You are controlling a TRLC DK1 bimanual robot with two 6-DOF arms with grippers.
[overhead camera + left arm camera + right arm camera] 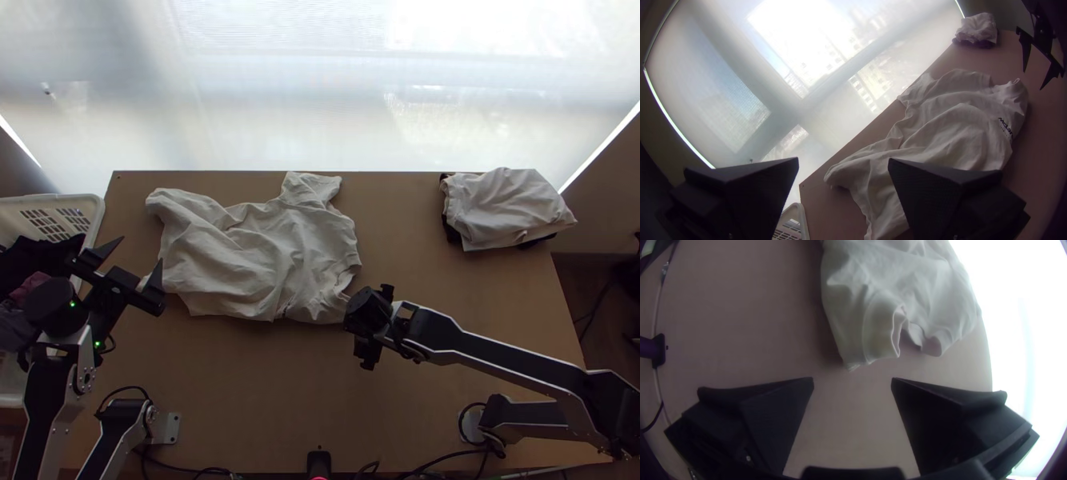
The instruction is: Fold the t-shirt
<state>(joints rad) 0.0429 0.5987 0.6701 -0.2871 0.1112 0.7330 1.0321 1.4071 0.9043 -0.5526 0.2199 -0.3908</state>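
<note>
"By far edge of table [264, 384], nearer L corner: t-shirt [256, 256], spread, rumpled. Status?"

"L gripper [843, 160], R gripper [852, 380]: fingers apart, empty. Pre-fold, prob.; next, pinch edges, smooth, fold."

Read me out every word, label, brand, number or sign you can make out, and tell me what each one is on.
Larger dark lettering on the t-shirt: it runs off around the cloth's curve, so there is no whole word to quote.
Smaller line beside it: too small to read.
Folded stack and white basket: no text that I can make out.
</note>
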